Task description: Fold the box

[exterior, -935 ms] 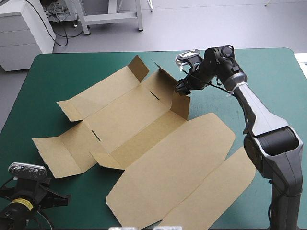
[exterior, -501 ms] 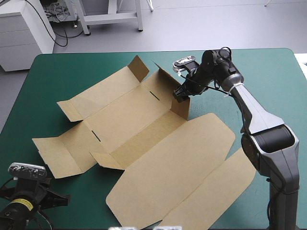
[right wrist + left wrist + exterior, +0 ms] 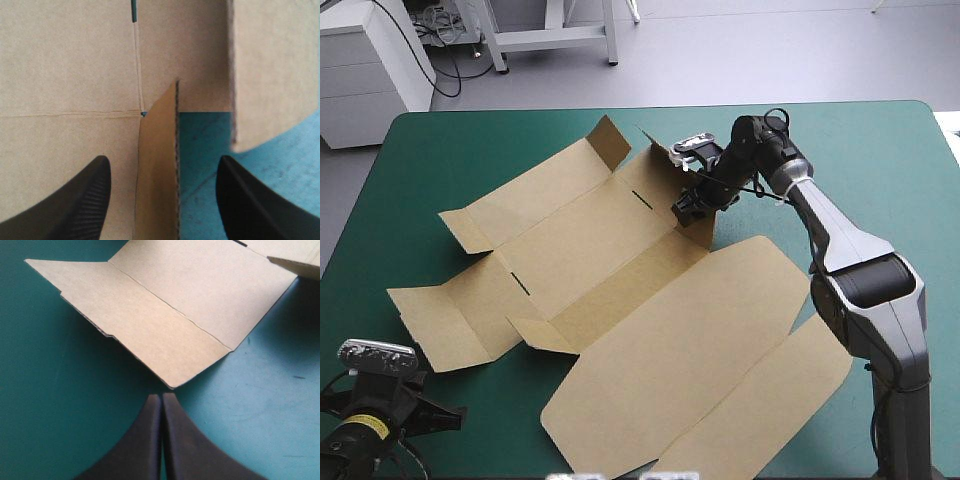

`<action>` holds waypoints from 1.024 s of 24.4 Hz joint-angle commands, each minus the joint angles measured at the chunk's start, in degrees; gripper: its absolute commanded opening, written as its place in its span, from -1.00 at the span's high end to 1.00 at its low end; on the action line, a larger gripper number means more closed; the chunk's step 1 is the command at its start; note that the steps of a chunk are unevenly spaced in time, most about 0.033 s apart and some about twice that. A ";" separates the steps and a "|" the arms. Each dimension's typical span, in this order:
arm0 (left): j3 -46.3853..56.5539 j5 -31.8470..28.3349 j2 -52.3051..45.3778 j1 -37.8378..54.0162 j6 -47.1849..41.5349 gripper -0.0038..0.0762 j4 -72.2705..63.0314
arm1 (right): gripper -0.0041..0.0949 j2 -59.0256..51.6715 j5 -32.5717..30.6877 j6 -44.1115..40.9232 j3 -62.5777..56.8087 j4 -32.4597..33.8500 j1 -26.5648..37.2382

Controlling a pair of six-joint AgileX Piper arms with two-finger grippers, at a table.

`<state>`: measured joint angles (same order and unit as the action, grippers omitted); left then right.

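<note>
Box [image 3: 620, 300] is lying across the middle of the teal-green table [image 3: 880, 170], mostly flat, with its long lid panels reaching toward the near right corner. The end flap [image 3: 667, 165] at the far right is standing raised. The right gripper [image 3: 164, 162] is straddling that flap's edge with its fingers well apart, pinching nothing: one is hanging over the board, the other over bare table. The left gripper [image 3: 162, 397] is sitting low by the near left table corner, fingers pressed together and empty, pointing at the corner of the near-left flap [image 3: 150, 340] and stopping just short of it.

Step, as I am reading it: raising the far-right end wall. The next move is probably calling for pinching or pushing that flap upright along its crease without dragging the sheet.
</note>
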<state>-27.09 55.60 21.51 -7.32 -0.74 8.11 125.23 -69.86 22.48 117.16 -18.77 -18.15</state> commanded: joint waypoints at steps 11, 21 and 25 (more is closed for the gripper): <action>-1.58 -3.09 0.72 -0.05 -0.20 0.93 0.35 | 0.96 -3.74 0.88 -1.62 1.66 1.36 -0.17; -1.58 -3.09 0.72 -0.05 -0.20 0.93 0.35 | 0.96 -3.74 0.88 2.36 1.66 1.36 -0.17; -1.58 -3.09 0.72 -0.05 -0.20 0.93 0.35 | 0.96 -3.74 0.88 7.01 1.84 1.45 -0.17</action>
<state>-27.09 55.66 21.51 -7.32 -0.68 8.15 125.23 -69.86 25.03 117.17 -18.39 -18.47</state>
